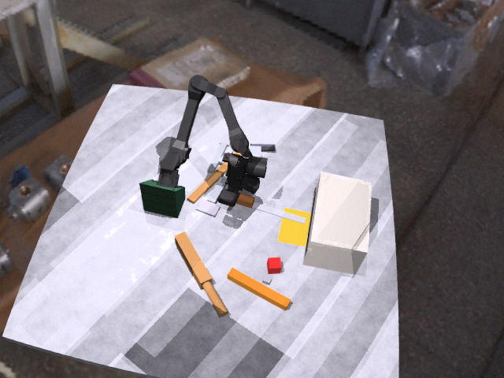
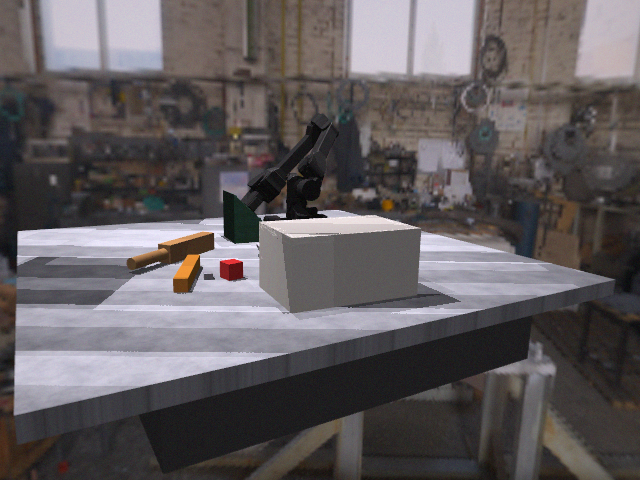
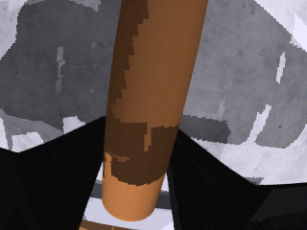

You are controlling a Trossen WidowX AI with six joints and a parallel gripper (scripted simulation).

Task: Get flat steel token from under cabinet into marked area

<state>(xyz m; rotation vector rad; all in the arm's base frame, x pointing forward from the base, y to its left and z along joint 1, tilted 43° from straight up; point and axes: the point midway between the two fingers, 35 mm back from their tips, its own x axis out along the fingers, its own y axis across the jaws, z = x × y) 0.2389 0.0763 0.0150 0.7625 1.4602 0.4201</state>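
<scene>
Claw (image 1: 236, 199) (image 3: 138, 129) pinches the round orange-brown wooden handle (image 1: 246, 200) (image 3: 149, 91) of a thin-shafted tool; its pale tip (image 1: 298, 220) shows over the yellow marked area (image 1: 292, 234). Flat steel token: cannot be made out, position relative to claw uncertain.
</scene>
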